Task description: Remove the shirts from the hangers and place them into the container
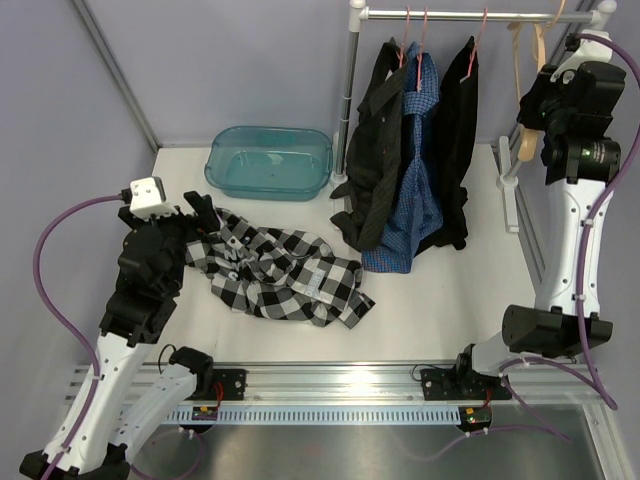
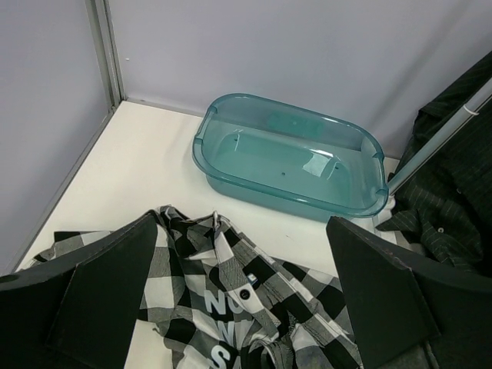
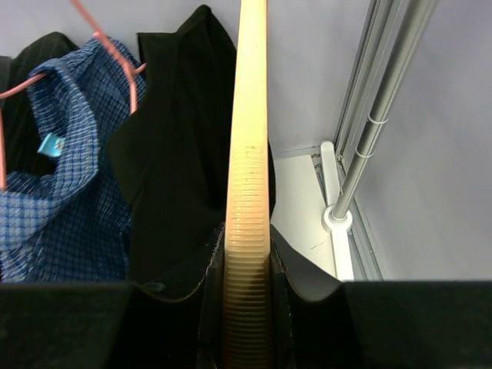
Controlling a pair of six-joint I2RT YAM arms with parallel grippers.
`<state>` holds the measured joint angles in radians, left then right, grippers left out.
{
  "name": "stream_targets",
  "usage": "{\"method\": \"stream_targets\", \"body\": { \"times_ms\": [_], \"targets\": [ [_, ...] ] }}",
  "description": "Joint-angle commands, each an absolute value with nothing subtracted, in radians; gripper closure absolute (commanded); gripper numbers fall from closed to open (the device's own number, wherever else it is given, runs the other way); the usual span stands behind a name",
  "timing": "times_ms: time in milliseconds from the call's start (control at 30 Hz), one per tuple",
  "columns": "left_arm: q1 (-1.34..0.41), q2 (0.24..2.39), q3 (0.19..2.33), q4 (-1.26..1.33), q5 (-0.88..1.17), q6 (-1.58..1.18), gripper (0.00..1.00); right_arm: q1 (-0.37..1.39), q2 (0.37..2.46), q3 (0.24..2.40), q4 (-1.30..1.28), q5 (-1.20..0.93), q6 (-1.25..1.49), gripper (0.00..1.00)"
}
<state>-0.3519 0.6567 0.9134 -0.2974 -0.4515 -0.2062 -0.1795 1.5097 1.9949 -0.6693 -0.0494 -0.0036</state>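
Observation:
A black-and-white check shirt (image 1: 275, 272) lies crumpled on the table, off its hanger. My left gripper (image 1: 205, 215) hovers wide open above its left end; in the left wrist view the shirt (image 2: 238, 300) lies between and below the spread fingers (image 2: 108, 284). The teal container (image 1: 268, 162) stands behind it, shown empty in the left wrist view (image 2: 292, 157). Two black shirts (image 1: 372, 170) and a blue check shirt (image 1: 412, 185) hang on pink hangers (image 1: 418, 45). My right gripper (image 3: 246, 254) is shut on the pale wooden hanger (image 3: 250, 138), up by the rail (image 1: 480, 14).
The rack's chrome upright (image 1: 350, 90) stands right of the container. Its right post and white base (image 3: 338, 219) sit close to my right arm. A grey wall and corner post (image 2: 104, 54) bound the table's left and back.

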Motion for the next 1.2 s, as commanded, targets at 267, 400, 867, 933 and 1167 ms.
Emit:
{"method": "stream_targets", "body": {
  "times_ms": [267, 400, 867, 933, 1167],
  "targets": [
    [-0.35, 0.669, 0.914, -0.255, -0.477, -0.19, 0.01, -0.221, 1.67, 2.111, -0.65, -0.089, -0.035, 1.0],
    [-0.348, 0.672, 0.916, -0.258, -0.472, -0.193, 0.01, -0.227, 1.683, 2.126, -0.65, -0.101, -0.035, 1.0],
    [-0.348, 0.699, 0.916, -0.256, -0.433, -0.216, 0.01, -0.229, 1.442, 1.876, -0.589, -0.042, 0.07, 0.05],
    [-0.348, 0.716, 0.936, -0.274, -0.411, -0.233, 0.01, -0.227, 1.384, 1.849, -0.588, -0.026, 0.078, 0.0],
    [-0.351, 0.831, 1.002, -0.526, -0.275, -0.334, 0.01, -0.227, 1.044, 1.616, -0.528, -0.153, 0.193, 0.0]
  ]
}}
